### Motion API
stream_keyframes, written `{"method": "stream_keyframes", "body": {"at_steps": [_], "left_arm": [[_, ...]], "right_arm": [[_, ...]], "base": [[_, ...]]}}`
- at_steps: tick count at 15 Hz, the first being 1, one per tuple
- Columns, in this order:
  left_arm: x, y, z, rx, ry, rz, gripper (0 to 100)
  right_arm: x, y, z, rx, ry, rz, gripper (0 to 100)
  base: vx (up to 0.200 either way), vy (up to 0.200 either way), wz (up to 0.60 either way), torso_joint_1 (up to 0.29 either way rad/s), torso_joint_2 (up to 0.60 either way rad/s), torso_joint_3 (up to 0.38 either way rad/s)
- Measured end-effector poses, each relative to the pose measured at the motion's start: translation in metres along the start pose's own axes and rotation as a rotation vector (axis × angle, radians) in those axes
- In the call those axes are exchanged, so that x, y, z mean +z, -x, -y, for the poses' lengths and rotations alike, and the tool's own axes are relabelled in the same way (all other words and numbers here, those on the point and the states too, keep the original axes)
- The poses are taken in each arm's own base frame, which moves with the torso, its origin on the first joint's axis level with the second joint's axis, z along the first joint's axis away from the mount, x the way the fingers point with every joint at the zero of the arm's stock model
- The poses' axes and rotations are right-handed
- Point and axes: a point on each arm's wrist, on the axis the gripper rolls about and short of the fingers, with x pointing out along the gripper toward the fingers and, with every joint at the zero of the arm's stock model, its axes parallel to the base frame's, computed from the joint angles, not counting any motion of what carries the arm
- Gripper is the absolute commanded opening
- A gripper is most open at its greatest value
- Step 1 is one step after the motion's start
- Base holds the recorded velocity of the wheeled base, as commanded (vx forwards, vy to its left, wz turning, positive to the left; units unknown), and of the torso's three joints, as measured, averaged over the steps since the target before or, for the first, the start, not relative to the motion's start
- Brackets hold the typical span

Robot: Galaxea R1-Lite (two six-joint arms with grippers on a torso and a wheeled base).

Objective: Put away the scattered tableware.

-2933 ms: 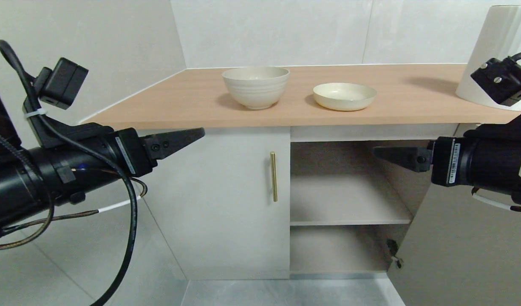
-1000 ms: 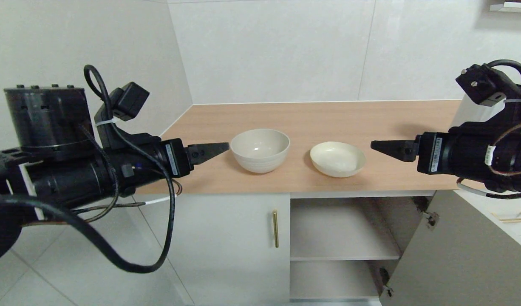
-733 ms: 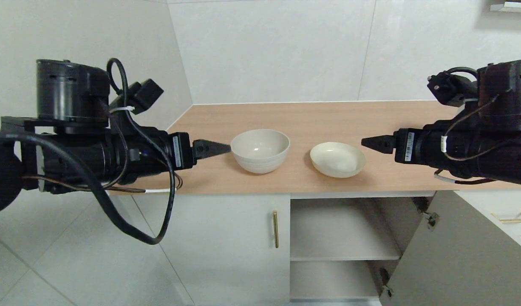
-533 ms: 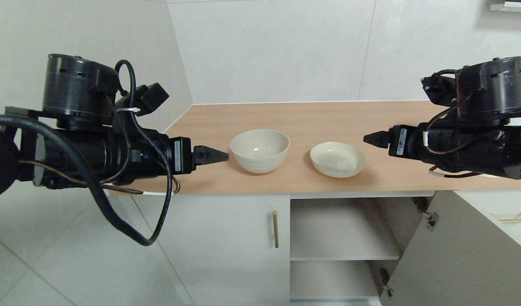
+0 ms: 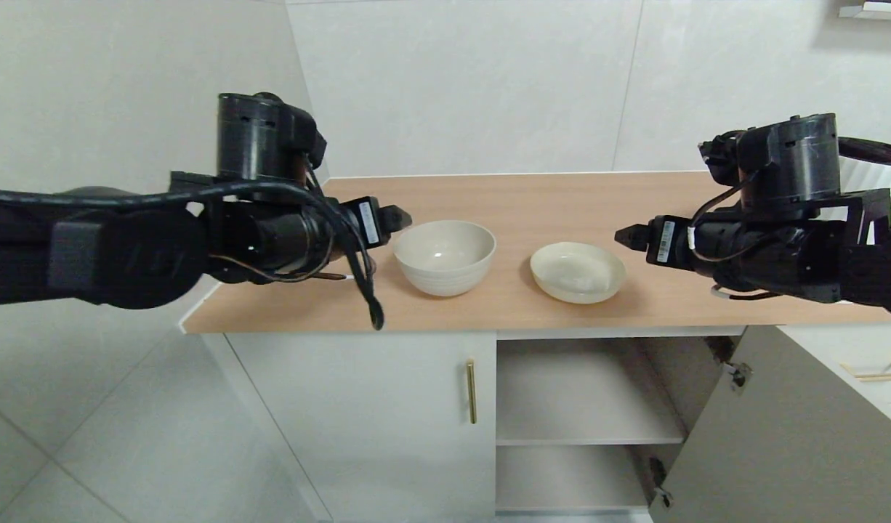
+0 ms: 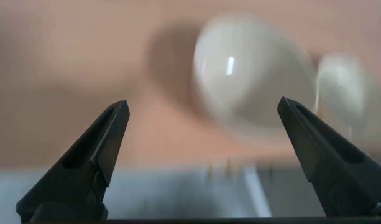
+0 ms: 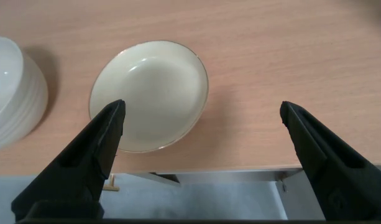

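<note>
Left gripper and right gripper spread wide, holding nothing; bowl and dish on counter, both yet to stow in open cupboard.

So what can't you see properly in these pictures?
Head view: the shut cupboard door hides whatever is behind it.
Right wrist view: the bowl is cut off by the picture's edge.
Right wrist view: the right gripper covers part of the dish's rim.
</note>
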Motion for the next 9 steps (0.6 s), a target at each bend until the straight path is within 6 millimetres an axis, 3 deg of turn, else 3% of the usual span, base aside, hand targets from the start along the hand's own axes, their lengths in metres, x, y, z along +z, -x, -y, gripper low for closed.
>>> {"method": "stream_keyframes", "body": {"at_steps": [4,9], "left_arm": [[-0.023,-0.035,0.005,0.02,-0.011,-0.025,100],[-0.031,-0.048,0.005,0.02,-0.011,-0.03,100]], "right_arm": [[-0.002,-0.001,0.0,-0.002,0.002,-0.006,100],[-0.003,0.0,0.0,-0.001,0.002,-0.007,100]], "base": [[0.0,0.0,0.0,0.0,0.0,0.0],[0.0,0.0,0.0,0.0,0.0,0.0]]}}
